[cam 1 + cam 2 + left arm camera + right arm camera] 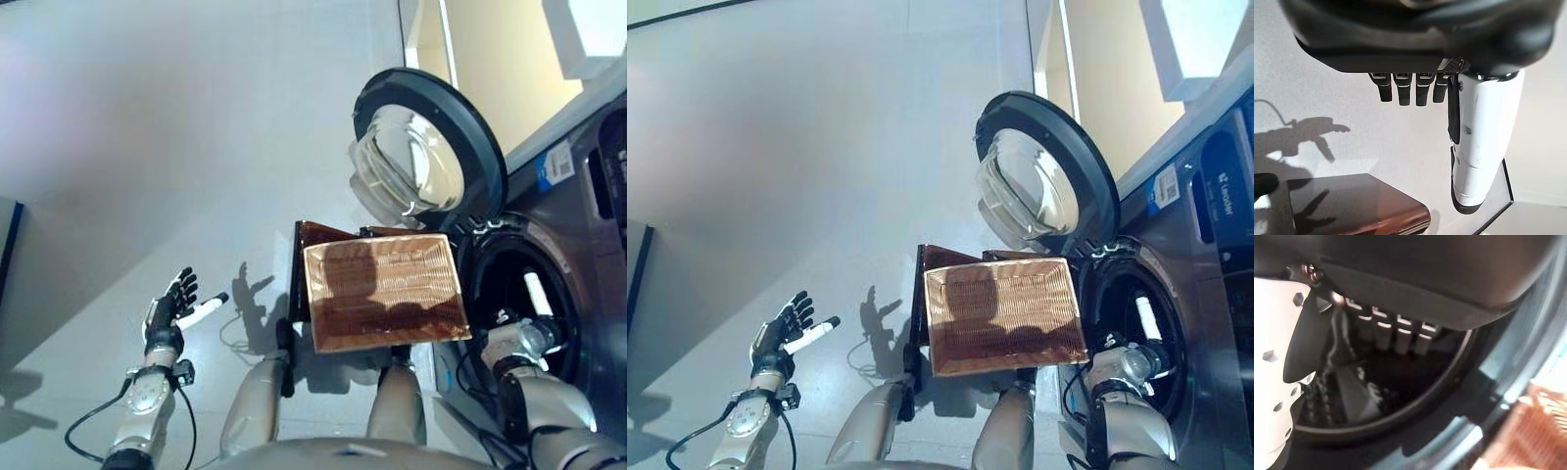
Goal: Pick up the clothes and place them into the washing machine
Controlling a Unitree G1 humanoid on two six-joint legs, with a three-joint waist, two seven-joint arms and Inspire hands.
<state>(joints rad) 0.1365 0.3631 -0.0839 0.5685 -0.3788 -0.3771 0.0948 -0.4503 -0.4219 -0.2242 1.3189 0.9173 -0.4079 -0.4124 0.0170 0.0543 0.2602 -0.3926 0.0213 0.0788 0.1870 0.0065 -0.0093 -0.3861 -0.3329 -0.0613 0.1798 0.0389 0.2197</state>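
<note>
The grey washing machine (588,196) stands at the right with its round door (421,147) swung open. My right hand (537,294) reaches into the dark drum opening (505,274). In the right wrist view the right hand (1425,274) is open, its fingers straight and holding nothing, with the drum's dark inside past them. I cannot make out any clothes in the drum. My left hand (176,299) hangs open and empty over the floor at the left. The left wrist view shows that hand (1425,34) with relaxed fingers.
A brown woven basket (382,294) sits in front of me beside the drum opening, and its inside looks bare. The open door juts out over the floor just beyond the basket. Pale grey floor (147,147) spreads to the left.
</note>
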